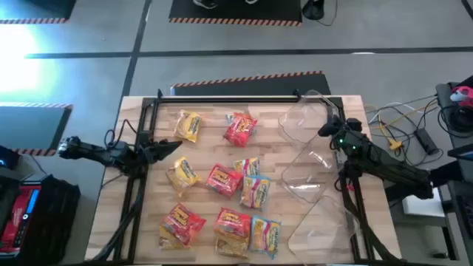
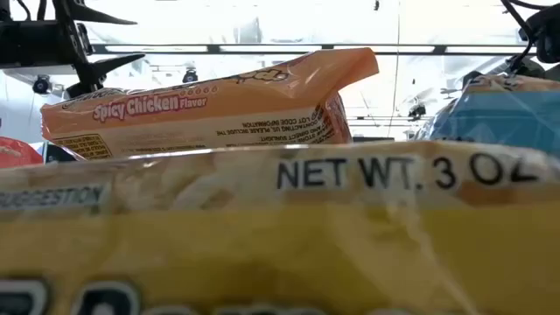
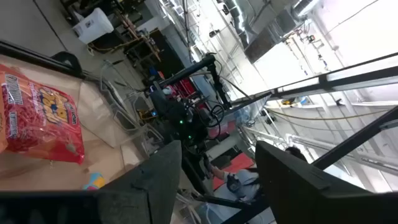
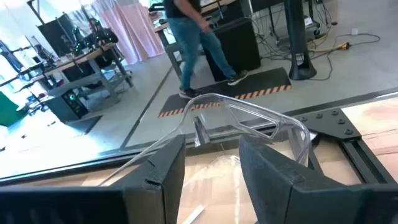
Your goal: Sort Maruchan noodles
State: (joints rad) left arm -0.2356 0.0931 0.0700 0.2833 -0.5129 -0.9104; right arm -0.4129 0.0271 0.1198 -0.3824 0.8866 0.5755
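The left claw (image 1: 171, 147) hovers at the left edge of the wooden counter (image 1: 148, 214), its fingers (image 3: 158, 180) parted to a middling gap with nothing between them. Just ahead of it, toward the counter's middle, lie the Maruchan noodles. A yellow-orange packet (image 1: 188, 125) sits beyond its tips toward the far rail, another yellow-orange packet (image 1: 182, 174) just past its tips on the near side, and a red packet (image 1: 181, 224) lies well nearer the front edge. Farther from this claw come a red packet (image 1: 239, 128) by the far rail, a red packet (image 1: 224, 179) at the centre, and a red one (image 1: 233, 224) in front. The blue-and-yellow packets (image 1: 255, 190) lie between the centre and the right claw, with one more (image 1: 265, 234) at the front.

In the low view, an orange packet (image 2: 210, 109) reads "Spicy Chicken Flavor"; the yellow packet (image 2: 280, 236) against the lens reads "NET WT. 3 OZ"; a blue packet (image 2: 494, 114) shows at the right.

The right claw (image 1: 325, 130) hangs at the right side with its fingers (image 4: 273, 171) moderately apart and empty, over clear plastic tubs (image 1: 310, 159); a tub rim (image 4: 249, 118) lies just ahead of its tips. Past the counter, a person (image 4: 196, 43) in jeans walks the floor.
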